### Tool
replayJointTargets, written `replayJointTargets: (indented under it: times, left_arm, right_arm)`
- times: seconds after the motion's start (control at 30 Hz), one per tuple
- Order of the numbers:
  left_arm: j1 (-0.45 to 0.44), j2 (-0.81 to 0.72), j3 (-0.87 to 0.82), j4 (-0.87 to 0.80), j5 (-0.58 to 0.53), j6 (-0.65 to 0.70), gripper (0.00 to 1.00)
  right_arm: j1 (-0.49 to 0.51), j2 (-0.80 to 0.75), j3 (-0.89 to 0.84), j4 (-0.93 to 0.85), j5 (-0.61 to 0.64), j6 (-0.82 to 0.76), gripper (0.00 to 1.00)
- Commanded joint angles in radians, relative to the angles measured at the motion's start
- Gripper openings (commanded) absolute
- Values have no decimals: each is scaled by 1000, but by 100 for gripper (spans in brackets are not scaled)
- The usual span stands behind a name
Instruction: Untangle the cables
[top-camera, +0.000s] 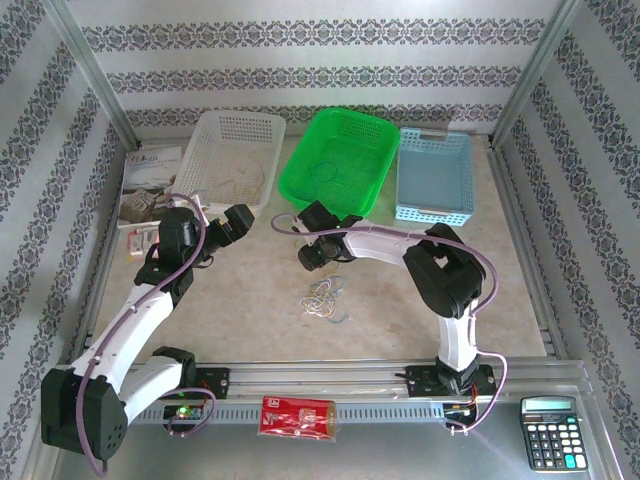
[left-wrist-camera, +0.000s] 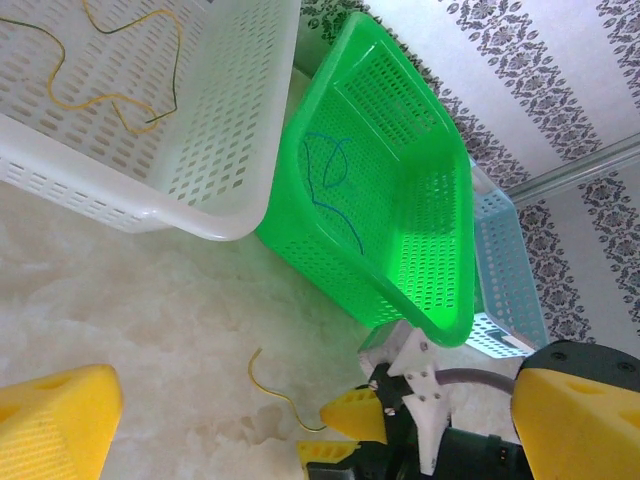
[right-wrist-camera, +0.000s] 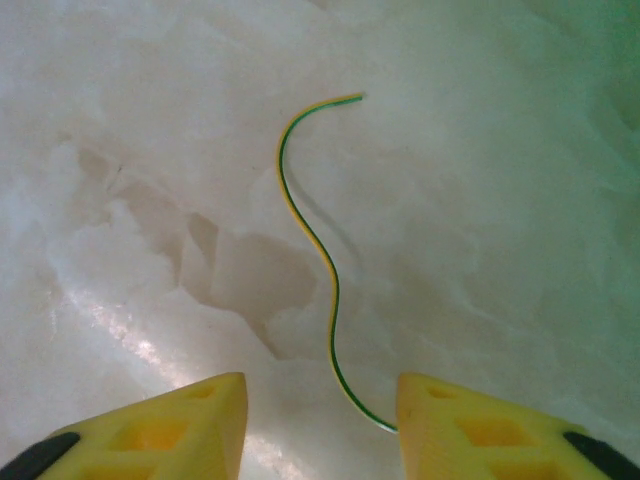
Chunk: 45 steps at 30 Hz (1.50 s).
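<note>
So, our right fingers (right-wrist-camera: 170, 430) sit partly open over the desk (right-wrist-camera: 130, 120), a yellow-green cable (right-wrist-camera: 302, 220) running between them, ungripped; left fingers (left-wrist-camera: 50, 420) gape wide, empty.

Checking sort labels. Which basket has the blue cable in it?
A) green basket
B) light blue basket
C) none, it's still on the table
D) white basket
A: the left wrist view shows the blue cable lying on the floor of the green basket, while the white basket beside it holds yellow-green cables.
</note>
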Motion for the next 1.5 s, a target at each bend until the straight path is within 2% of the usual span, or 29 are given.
replayJointTargets:
  times: [0.0, 0.2, 0.4, 0.9, 1.2, 1.47]
  left_arm:
    - [13, -20, 4, -16, 16, -13, 100]
    - [26, -20, 26, -31, 51, -13, 100]
    - [28, -36, 24, -18, 35, -29, 100]
    - [30, -2, -1, 11, 153, 2, 100]
    - [25, 67, 4, 117, 276, -57, 100]
    - [-25, 159, 2, 263, 321, -135, 87]
  right_arm:
    - [-9, 34, 23, -22, -1, -7, 37]
    - [-9, 41, -9, -11, -27, -5, 22]
    - [-7, 6, -46, 14, -40, -5, 0]
    - [-7, -235, -135, 108, -117, 43, 0]
    - [-9, -386, -244, 285, -335, 72, 0]
    - [-7, -462, -324, 423, -472, 128, 0]
